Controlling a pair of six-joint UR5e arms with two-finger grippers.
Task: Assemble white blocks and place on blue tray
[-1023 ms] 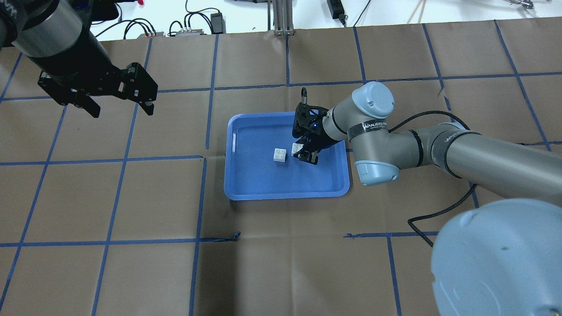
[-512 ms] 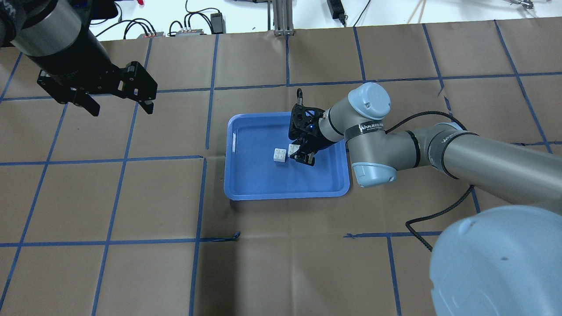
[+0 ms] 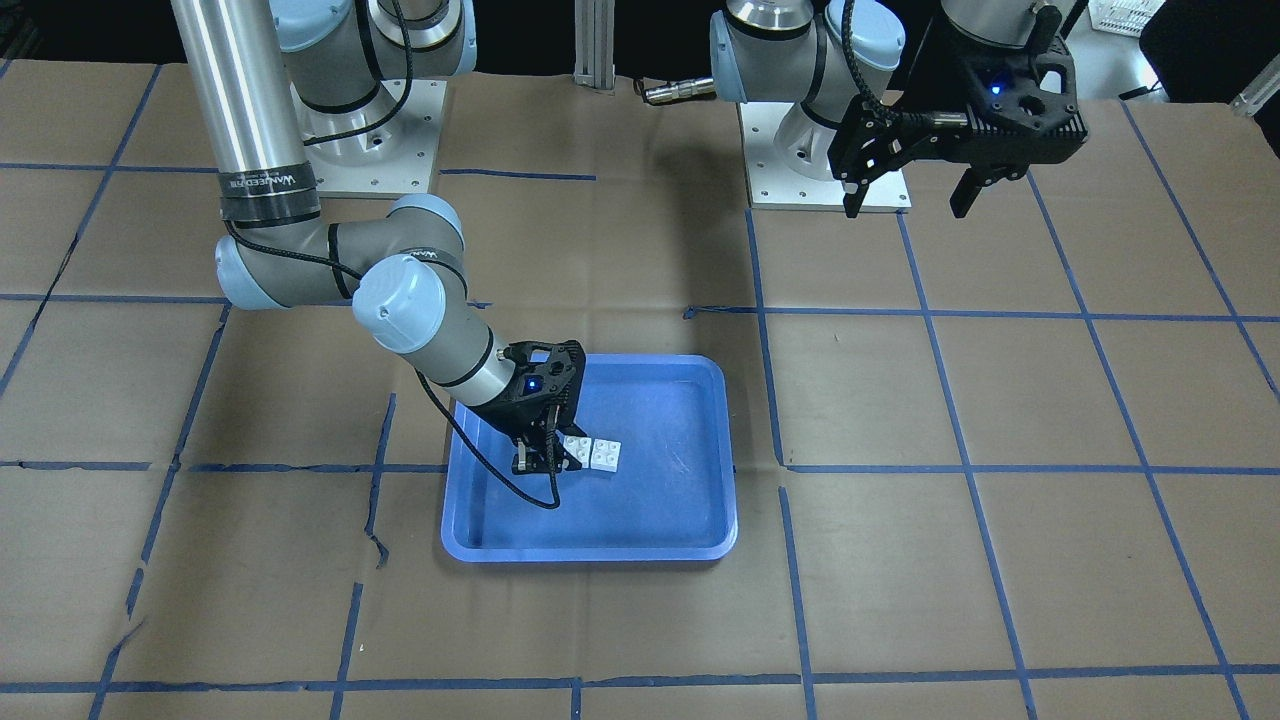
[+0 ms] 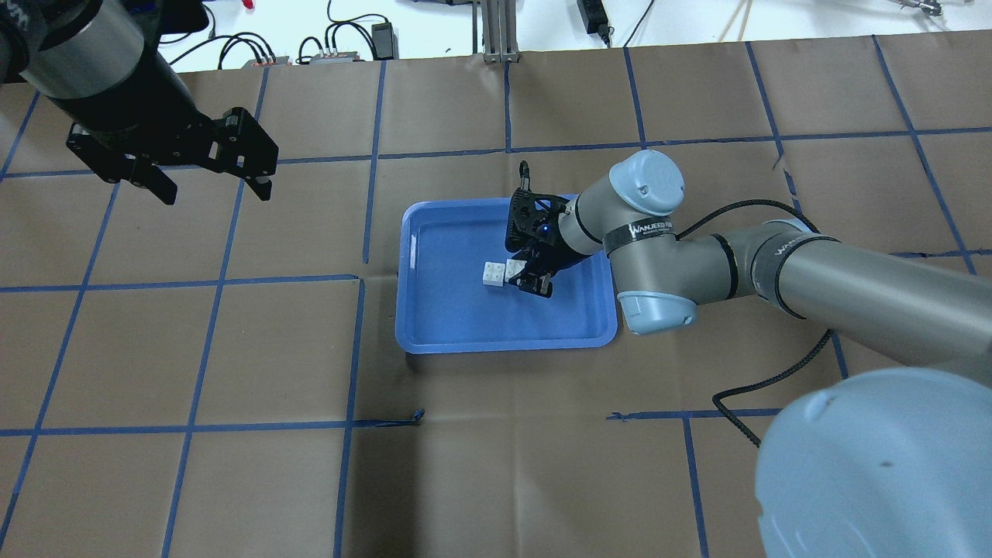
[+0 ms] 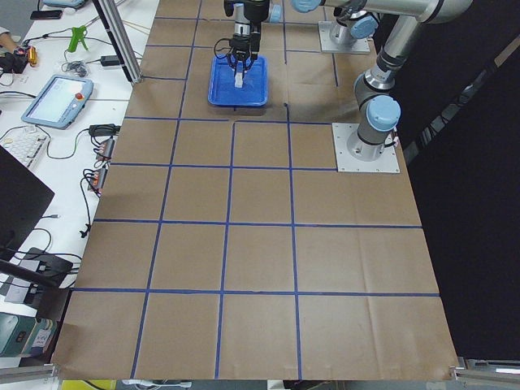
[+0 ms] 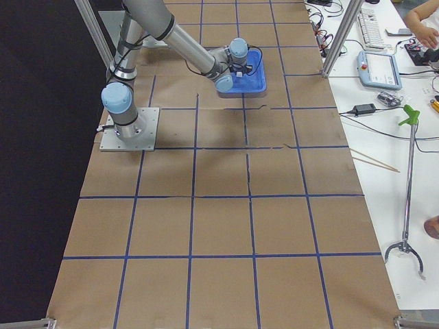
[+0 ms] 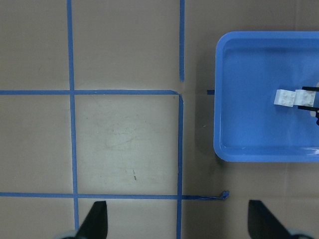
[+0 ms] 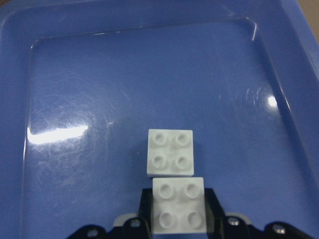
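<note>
Your right gripper (image 4: 521, 277) was down inside the large shallow blue plastic tray (image 4: 465, 322). Its fingers were clamped on the sides of one small white square studded plastic brick (image 8: 178, 205). The second white brick (image 8: 170, 152), of the same kind, lay flat on the tray floor near the tray's middle, studs up. In the overhead view it sat just left of the held brick, and their facing edges appeared to touch. The two were side by side, not stacked. Your left gripper (image 4: 215, 194) hung well apart to the far left above the brown paper-covered table (image 4: 232, 349), fingers spread wide and empty.

Judgement: the step in hand was assembly, with the bricks not yet aligned one over the other. The next move called for you to lift the held brick, square it over the second brick's studs and press straight down. The unrestrained lower brick could slide on the smooth tray.
</note>
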